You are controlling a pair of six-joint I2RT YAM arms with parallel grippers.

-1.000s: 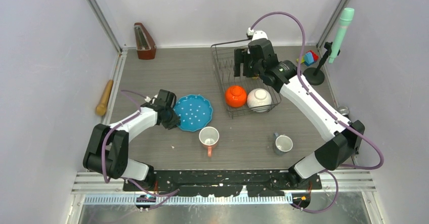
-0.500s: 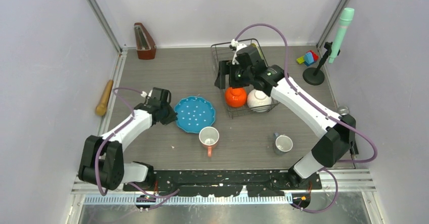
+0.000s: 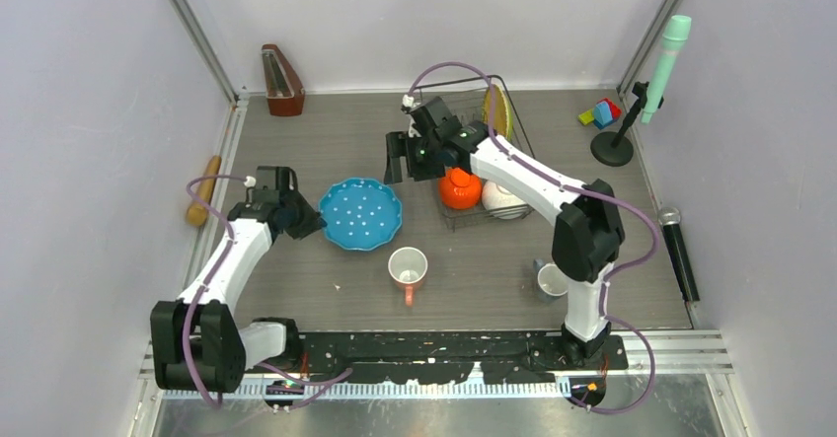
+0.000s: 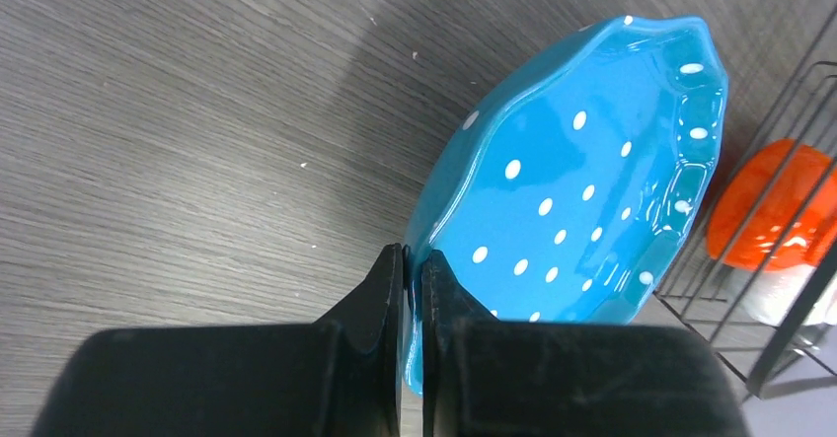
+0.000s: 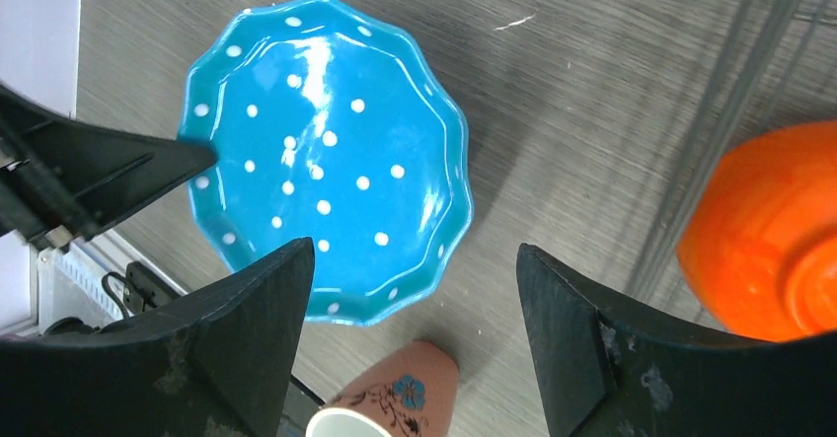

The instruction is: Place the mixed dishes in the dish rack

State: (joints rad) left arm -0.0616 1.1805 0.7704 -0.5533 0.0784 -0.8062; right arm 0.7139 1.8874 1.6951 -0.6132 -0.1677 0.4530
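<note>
A blue white-dotted plate [image 3: 362, 215] [image 4: 582, 190] [image 5: 326, 161] sits left of centre, its left rim pinched in my left gripper [image 3: 308, 222] [image 4: 413, 254], which is shut on it. That held edge looks tilted up off the table. My right gripper [image 3: 405, 169] [image 5: 415, 250] hangs open and empty above the gap between plate and dish rack [image 3: 449, 222]. The rack holds an orange bowl [image 3: 460, 188] [image 5: 770, 230], a white bowl [image 3: 503, 200] and an upright yellow woven plate [image 3: 496, 109]. The pink floral mug [image 3: 407, 267] [image 5: 395, 402] and grey-blue mug [image 3: 552, 280] stand near the front.
A wooden rolling pin [image 3: 204, 190] lies at the left edge and a metronome [image 3: 282, 82] stands at the back left. Coloured blocks [image 3: 602, 113] and a green microphone on a stand [image 3: 666, 62] are at the back right. A black microphone [image 3: 679, 250] lies along the right edge.
My left gripper closed on the blue plate's rim and drew it left. My right arm swung from over the rack's back to its left side, leaving the woven plate upright.
</note>
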